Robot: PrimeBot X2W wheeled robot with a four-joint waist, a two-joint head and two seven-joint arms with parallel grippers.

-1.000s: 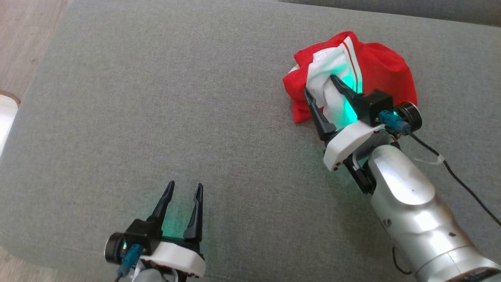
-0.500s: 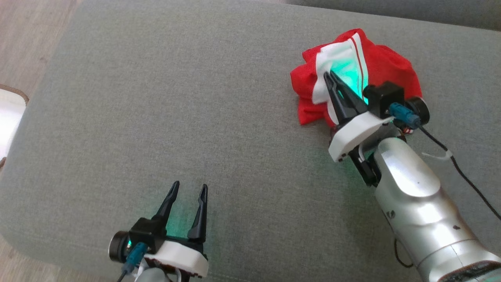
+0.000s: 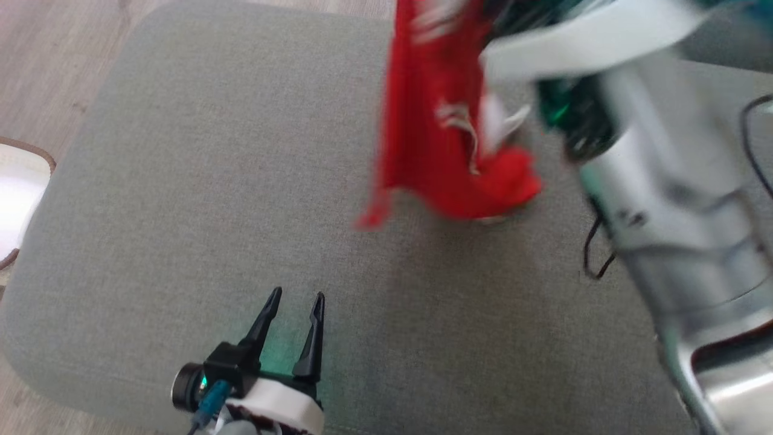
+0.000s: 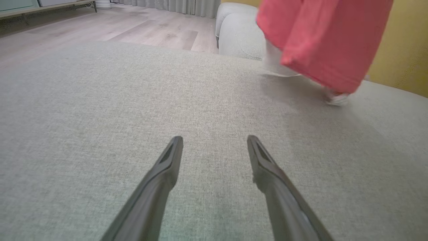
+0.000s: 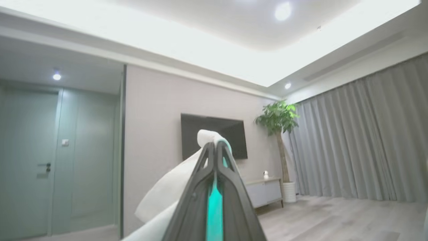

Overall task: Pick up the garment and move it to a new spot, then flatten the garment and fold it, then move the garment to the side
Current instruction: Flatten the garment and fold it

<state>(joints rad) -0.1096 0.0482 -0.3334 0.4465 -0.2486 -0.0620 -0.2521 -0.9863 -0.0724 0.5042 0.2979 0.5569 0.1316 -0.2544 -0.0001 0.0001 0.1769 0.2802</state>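
At the grey cushion's (image 3: 181,181) near edge the left gripper (image 3: 297,295) sits with fingers wide and empty. Farther across it the garment (image 3: 435,151), a crumpled heap a second ago, now hangs as a long red drape from the right gripper (image 5: 214,144), which is clamped on its white cloth above the cushion. The pick-up looks done.

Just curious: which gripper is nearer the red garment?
Right: the right gripper is shut on the garment, pinching its white fabric. The left gripper hovers open over the cushion, well apart.
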